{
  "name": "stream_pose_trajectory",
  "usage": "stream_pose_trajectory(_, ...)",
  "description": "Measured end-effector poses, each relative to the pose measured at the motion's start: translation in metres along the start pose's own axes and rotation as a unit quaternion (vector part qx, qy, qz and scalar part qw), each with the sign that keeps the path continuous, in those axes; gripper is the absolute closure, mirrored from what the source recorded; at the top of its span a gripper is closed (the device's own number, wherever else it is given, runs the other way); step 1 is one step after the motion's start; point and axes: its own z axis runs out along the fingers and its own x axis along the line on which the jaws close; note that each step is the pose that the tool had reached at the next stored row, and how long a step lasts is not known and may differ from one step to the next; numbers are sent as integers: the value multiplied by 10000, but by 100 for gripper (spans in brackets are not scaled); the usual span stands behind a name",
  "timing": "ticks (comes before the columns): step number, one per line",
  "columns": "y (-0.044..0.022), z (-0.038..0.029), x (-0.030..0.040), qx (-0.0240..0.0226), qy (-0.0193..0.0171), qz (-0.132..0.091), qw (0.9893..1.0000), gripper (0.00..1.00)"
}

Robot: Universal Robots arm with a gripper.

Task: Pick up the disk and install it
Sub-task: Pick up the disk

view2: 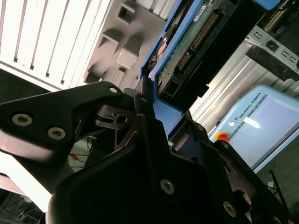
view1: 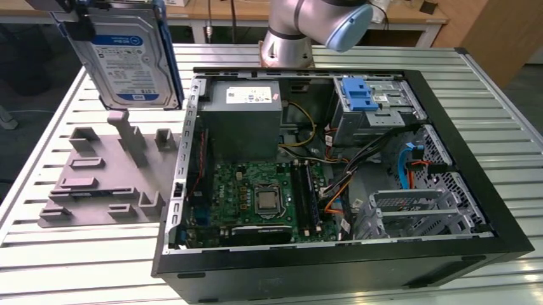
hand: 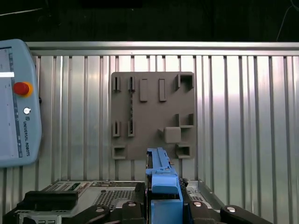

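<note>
Hanging well above the counter [view1: 509, 95], over the grey fixture plate [view1: 102, 178] beside the open computer case [view1: 475, 190], the disk [view1: 127, 57] has its blue frame clamped tight in the end effector [hand: 164, 198].

One disk [view1: 131, 57] and one gripper [hand: 164, 205] are counted. One open computer case [view1: 339, 267] is seen on one slatted table [view1: 76, 267]. Within the case are counted one grey power-supply box [view1: 246, 121], one motherboard [view1: 246, 190] and one blue latch [view1: 360, 95]. One grey fixture plate [view1: 93, 184] is seen at the exterior view's left. One teach pendant [hand: 16, 102] is counted in the first wrist view.
</note>
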Motion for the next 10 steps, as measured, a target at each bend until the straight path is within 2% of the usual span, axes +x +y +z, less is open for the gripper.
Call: stream_pose_trajectory(10, -208, -9, 100, 0, 0, 0, 10000, 64)
